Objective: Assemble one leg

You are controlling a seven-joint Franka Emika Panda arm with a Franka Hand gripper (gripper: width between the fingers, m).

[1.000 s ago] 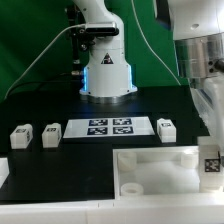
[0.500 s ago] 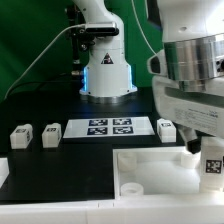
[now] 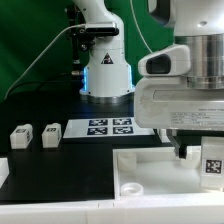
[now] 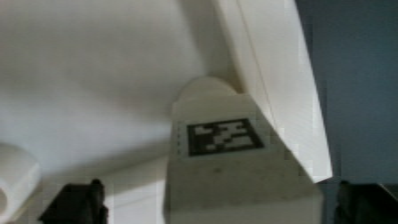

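Note:
A leg, a small white block with a square tag, stands upright on the large white tray-like piece at the exterior view's right. My gripper hangs just above it, open. In the wrist view the leg shows between my two dark fingertips, with a gap on each side, so the jaws straddle it without touching. Two more legs lie at the exterior view's left. A fourth leg is hidden behind my hand.
The marker board lies on the black table in front of the robot base. The tray-like piece has a raised rim and a corner hole. In the wrist view its rim runs beside the leg.
My hand has moved toward the exterior view's left and stayed at the same height over the upright leg. It now covers the leg that lay beside the marker board. The parts have not moved.

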